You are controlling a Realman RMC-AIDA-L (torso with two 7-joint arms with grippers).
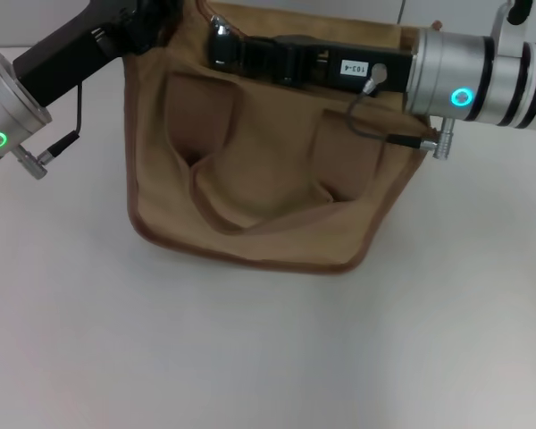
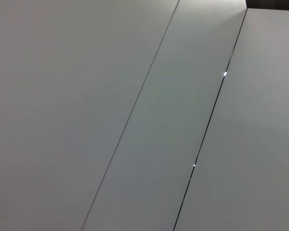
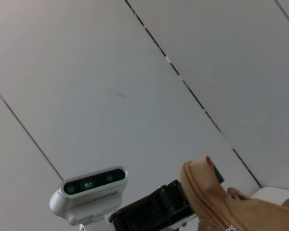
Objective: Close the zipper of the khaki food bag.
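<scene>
both arms at the bag's top edge, pincer openings hidden

your khaki food bag (image 1: 268, 188) stands upright on the white table (image 1: 268, 357), a looped handle hanging down over the face that looks toward the head camera. take the bag as your landmark for everything below.

the right pincer (image 1: 221, 45) reaches in from the bag's right side and lies across the bag's top edge, its black body stretched along that edge with the tip near the bag's upper left. you cannot tell from the head view how far it is open or whether it has hold of anything.

the left pincer (image 1: 156, 22) comes in at the bag's upper left corner, right against the fabric there. its fingers are cut off by the picture's edge, so you cannot tell its opening or its hold either.

in the right wrist view, the zipper (image 3: 204, 204) runs along a raised fold of the bag's khaki top, and the left arm's black pincer body (image 3: 154, 209) sits just beside that fold, with a grey camera unit (image 3: 89, 192) next to it. the left wrist view shows only pale panels with seams.
</scene>
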